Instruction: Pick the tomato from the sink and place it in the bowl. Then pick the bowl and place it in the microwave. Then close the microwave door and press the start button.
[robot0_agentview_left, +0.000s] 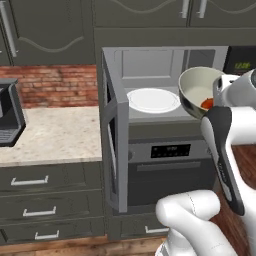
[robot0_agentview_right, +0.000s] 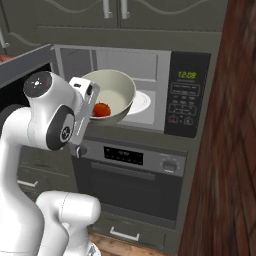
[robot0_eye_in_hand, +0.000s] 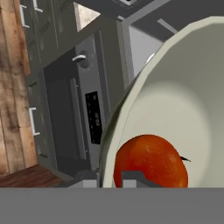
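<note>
Bowl (robot0_agentview_right: 116, 90) tipped on side in air, mouth facing sideways, in front of open microwave (robot0_agentview_left: 165, 62) cavity. Tomato (robot0_agentview_right: 101, 110) sits inside at low rim. White turntable plate (robot0_agentview_left: 153, 100) just behind bowl. Microwave door (robot0_agentview_left: 115, 145) swung out on left, edge-on in left base view. Oven (robot0_agentview_right: 132, 175) below. My gripper (robot0_eye_in_hand: 111, 178) fingers narrow, pinching bowl rim, one fingertip (robot0_eye_in_hand: 138, 178) inside beside tomato.
</note>
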